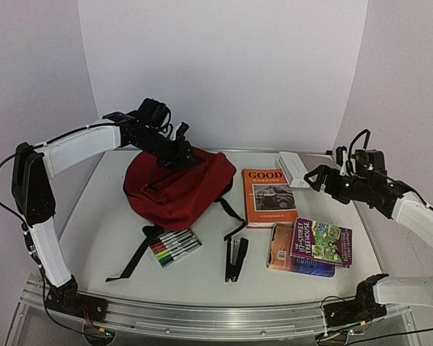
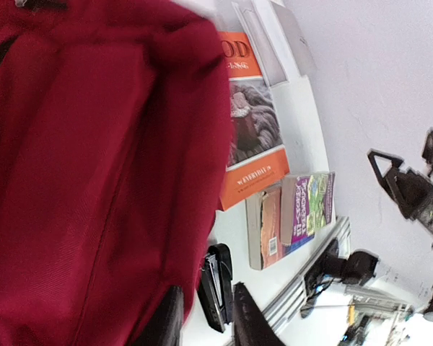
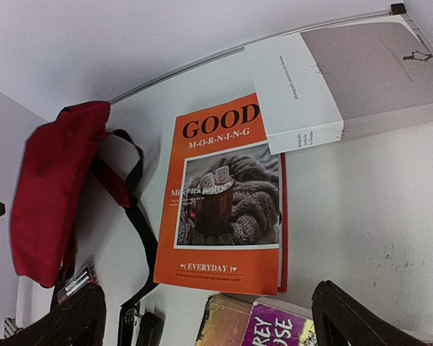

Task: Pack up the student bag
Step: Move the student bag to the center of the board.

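The student bag (image 1: 177,187) is a dark red backpack with black straps, lying at the table's centre-left. It fills the left half of the left wrist view (image 2: 94,180) and shows at the left of the right wrist view (image 3: 54,194). My left gripper (image 1: 182,150) hangs over the bag's far top edge. Its jaws (image 2: 206,324) stand a little apart, the bag's edge beside one finger (image 2: 162,321), nothing pinched between them. My right gripper (image 1: 312,178) is wide open (image 3: 213,324) above the books, holding nothing.
An orange "Good Morning" book (image 1: 268,196) lies right of the bag, with a white book (image 1: 292,169) behind it. Nearer the front, a purple book (image 1: 321,241) rests on another book (image 1: 281,249). A black stapler (image 1: 236,259) and a marker pack (image 1: 175,246) lie in front of the bag.
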Controlling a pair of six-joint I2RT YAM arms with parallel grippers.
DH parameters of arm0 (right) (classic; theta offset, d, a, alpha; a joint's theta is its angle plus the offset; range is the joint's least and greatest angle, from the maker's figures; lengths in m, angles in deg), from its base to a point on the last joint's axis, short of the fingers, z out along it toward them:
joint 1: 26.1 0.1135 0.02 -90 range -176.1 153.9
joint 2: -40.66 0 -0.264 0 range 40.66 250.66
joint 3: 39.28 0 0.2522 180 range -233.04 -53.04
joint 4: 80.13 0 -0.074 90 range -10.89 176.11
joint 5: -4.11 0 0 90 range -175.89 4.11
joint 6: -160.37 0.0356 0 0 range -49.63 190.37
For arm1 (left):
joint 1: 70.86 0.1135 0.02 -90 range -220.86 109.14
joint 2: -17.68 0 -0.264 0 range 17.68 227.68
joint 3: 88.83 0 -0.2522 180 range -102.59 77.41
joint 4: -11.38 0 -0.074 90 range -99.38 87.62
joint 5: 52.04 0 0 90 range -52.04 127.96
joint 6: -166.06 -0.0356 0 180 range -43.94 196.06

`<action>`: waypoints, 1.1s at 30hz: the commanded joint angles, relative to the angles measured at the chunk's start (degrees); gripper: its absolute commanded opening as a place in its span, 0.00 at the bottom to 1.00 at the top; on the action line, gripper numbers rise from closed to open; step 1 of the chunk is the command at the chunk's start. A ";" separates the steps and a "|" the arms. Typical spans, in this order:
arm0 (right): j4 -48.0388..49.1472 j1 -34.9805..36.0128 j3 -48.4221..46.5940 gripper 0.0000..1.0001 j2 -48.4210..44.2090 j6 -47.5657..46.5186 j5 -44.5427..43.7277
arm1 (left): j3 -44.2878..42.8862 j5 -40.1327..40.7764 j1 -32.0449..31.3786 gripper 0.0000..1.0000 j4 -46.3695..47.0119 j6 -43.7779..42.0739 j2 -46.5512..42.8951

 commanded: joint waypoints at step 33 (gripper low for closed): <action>24.63 33.76 -22.03 0.83 49.73 27.90 -2.97 | 31.94 -5.95 33.51 1.00 24.26 6.96 -3.86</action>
